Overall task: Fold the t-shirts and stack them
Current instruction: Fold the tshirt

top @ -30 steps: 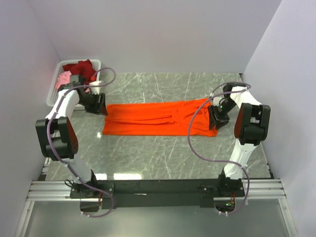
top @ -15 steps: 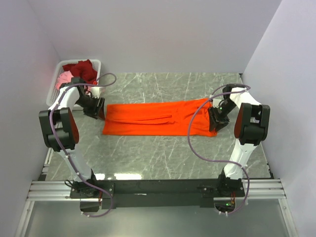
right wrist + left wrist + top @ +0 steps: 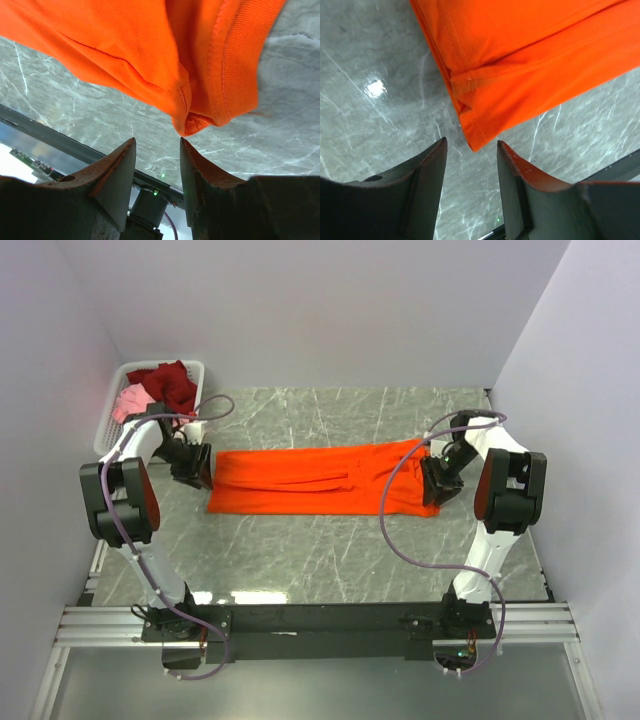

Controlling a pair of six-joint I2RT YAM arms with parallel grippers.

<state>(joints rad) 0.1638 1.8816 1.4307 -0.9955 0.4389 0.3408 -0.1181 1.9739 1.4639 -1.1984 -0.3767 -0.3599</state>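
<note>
Orange t-shirt [image 3: 320, 480], folded lengthwise on the desk [image 3: 330, 560], is being flanked by left pincer [image 3: 471, 146] and right pincer [image 3: 157, 144], both apart, a corner just ahead of each; basket t-shirts [image 3: 165, 385] are being left unfolded.

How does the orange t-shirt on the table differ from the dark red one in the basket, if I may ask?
The orange t-shirt lies flattened in a long band on the table; the dark red t-shirt sits crumpled in the basket. The orange one has the left gripper and right gripper open at its ends; neither is at the dark red one. Both are plain cloth, ungripped.
</note>
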